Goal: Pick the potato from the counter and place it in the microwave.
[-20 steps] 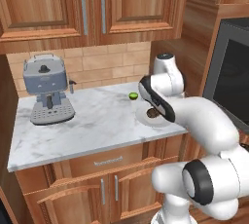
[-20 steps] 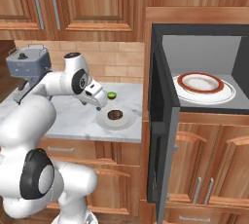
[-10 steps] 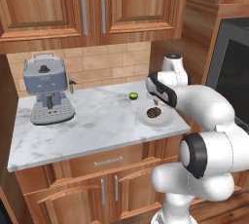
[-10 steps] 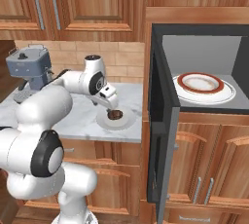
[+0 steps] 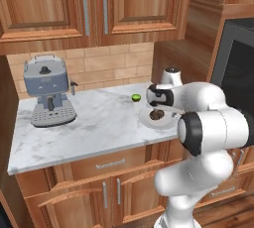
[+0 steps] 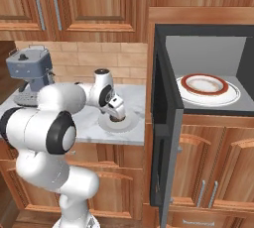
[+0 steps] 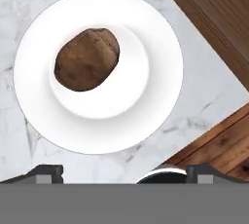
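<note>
Potato point(image 7: 87, 59) sits off-centre on a white saucer point(image 7: 160, 47) near the bench point(image 5: 89, 128) corner, so we hover our fingers point(image 7: 46, 173) above it, spread wide and empty, while the microwave point(image 6: 208, 48) door stands open for the drop-off.

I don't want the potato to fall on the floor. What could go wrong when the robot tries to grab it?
The potato lies off-centre on a small white plate, up and left of the open gripper in the hand view, so the fingers might close beside it or push it off. The plate sits near the counter edge, so a bump could slide it over. The microwave door stands open right beside the counter, and the arm might knock it.
</note>
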Available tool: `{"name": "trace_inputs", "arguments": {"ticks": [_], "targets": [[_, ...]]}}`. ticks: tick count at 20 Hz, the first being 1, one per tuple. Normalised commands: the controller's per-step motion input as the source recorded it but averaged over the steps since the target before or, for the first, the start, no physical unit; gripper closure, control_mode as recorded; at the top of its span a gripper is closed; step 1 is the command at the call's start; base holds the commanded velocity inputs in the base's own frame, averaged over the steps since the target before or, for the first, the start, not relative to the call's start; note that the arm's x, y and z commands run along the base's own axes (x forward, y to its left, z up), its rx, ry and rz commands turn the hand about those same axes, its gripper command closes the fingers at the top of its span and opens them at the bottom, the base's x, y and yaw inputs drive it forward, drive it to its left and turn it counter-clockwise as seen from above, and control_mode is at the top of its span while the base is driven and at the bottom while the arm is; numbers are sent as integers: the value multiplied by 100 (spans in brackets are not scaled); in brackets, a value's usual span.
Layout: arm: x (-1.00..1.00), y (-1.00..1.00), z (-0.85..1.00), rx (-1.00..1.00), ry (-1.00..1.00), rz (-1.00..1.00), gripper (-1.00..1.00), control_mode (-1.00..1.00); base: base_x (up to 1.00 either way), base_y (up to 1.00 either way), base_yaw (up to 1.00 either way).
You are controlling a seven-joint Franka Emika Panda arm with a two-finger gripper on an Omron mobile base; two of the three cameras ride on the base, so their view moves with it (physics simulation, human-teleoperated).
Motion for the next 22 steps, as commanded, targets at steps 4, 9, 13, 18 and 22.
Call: {"name": "trace_inputs", "arguments": {"ticks": [4, 9, 13, 18, 22], "targets": [[58, 0, -53, 0, 0, 0, -100, -100, 0, 0, 0], [48, 0, -21, 0, 0, 0, -100, -100, 0, 0, 0], [44, 0, -10, 0, 0, 0, -100, -100, 0, 0, 0], [39, 0, -14, 0, 0, 0, -100, -100, 0, 0, 0], [39, 0, -26, 0, 0, -2, -100, -100, 0, 0, 0]]}}
